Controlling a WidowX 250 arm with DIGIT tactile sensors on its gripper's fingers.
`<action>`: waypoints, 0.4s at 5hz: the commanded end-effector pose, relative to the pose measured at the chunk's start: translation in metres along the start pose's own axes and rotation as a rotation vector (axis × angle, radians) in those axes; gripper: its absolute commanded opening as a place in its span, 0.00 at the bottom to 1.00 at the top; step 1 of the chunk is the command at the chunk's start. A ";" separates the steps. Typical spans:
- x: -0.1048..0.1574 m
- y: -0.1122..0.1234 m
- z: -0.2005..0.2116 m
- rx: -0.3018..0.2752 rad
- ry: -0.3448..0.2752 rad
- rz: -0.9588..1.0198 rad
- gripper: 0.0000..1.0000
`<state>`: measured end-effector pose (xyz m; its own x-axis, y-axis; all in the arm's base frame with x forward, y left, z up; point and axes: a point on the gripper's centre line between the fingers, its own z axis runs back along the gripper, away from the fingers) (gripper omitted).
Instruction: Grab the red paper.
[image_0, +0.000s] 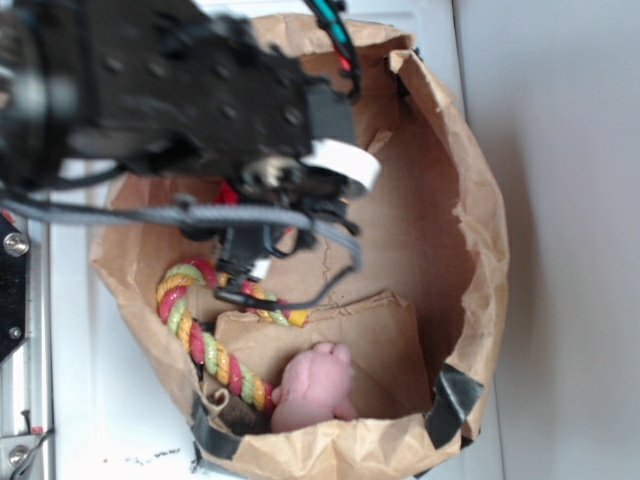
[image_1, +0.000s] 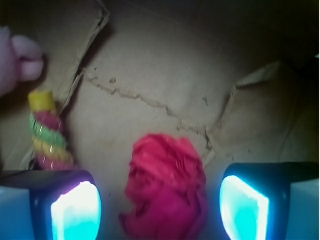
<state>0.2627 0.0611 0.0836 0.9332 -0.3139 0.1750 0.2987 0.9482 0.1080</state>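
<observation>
The red paper (image_1: 166, 187) is sat on the bag (image_0: 480, 200) floor, right between the spread-open, empty gripper (image_1: 160, 210) pads. Being crumpled tissue, it could easily get squashed flat or slipped; the rope toy (image_1: 46, 132) nearby might get snagged.

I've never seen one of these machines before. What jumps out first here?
The red paper, a bright crumpled ball, lies between the open gripper's glowing pads on the floor of the brown paper bag. Nearby lie a striped rope toy and a pink plush lump.
</observation>
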 end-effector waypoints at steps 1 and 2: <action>-0.010 0.026 0.017 0.040 -0.049 0.048 1.00; -0.005 0.027 0.009 0.057 -0.029 0.069 1.00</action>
<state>0.2585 0.0790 0.0788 0.9519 -0.2556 0.1693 0.2373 0.9639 0.1206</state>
